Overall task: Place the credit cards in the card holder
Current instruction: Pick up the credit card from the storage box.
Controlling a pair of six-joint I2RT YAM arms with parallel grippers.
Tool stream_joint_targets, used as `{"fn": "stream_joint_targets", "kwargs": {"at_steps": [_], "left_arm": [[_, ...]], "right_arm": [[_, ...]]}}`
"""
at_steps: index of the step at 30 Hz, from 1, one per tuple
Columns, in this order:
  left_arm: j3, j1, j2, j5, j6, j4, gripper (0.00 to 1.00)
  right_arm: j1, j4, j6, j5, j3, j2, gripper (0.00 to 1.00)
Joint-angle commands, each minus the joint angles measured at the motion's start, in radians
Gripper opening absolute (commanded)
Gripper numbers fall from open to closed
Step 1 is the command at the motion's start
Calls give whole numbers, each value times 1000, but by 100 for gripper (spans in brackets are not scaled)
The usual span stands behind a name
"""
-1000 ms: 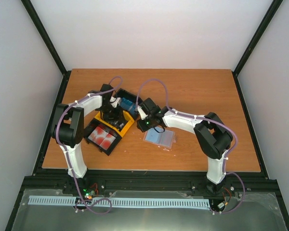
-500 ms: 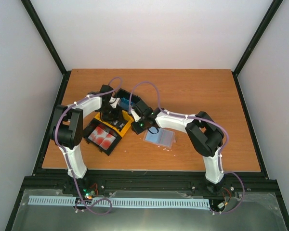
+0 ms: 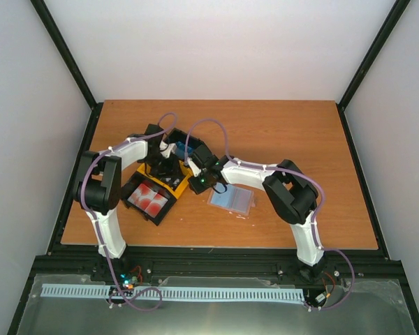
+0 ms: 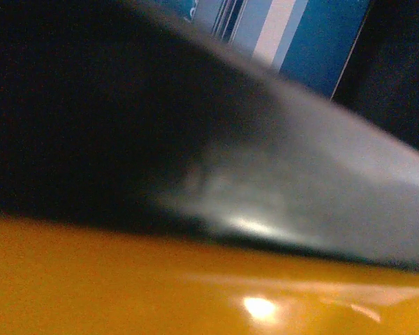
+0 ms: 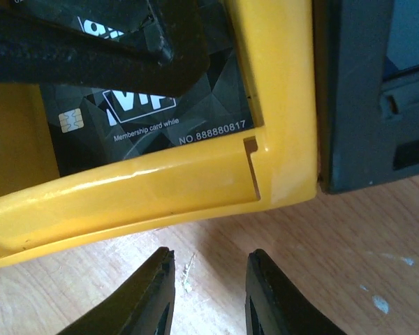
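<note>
In the top view my left gripper point(image 3: 163, 166) reaches down into the yellow bin point(image 3: 184, 183). A black credit card point(image 5: 160, 112) printed "VIP" lies in that bin, with the left gripper's dark fingers point(image 5: 77, 56) over it. The left wrist view is a close blur of a black surface, the yellow wall point(image 4: 195, 286) and a blue card point(image 4: 321, 42), so its jaws are hidden. My right gripper point(image 5: 208, 279) stands open over bare wood, just outside the bin's corner. Red cards point(image 3: 148, 199) lie in the near black bin. The card holder point(image 3: 231, 200) lies flat to the right, showing light blue.
The three-bin tray sits slanted left of centre, with its far black bin point(image 3: 188, 143) holding blue cards. In the right wrist view a black bin wall point(image 5: 349, 105) butts against the yellow bin. Both arms crowd this tray. Black frame rails point(image 3: 216, 252) edge the table.
The right arm has shifted slightly left, lowering its gripper a little beside the yellow bin's corner. The left arm has barely moved.
</note>
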Motion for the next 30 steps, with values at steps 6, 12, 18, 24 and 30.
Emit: {"fn": "stream_joint_targets", "kwargs": {"at_steps": [6, 12, 18, 24, 30], "left_arm": [[2, -3, 23, 124, -30, -45, 48], [10, -3, 4, 156, -29, -63, 46], [33, -3, -31, -46, -70, -61, 48], [35, -6, -44, -206, -80, -36, 59], [60, -12, -40, -202, -74, -37, 62]], "right_arm": [[10, 6, 3, 0, 30, 26, 29], [10, 9, 2, -8, 34, 28, 29], [10, 10, 6, 2, 30, 28, 29], [10, 9, 7, 6, 24, 26, 29], [9, 10, 6, 2, 22, 29, 29]]}}
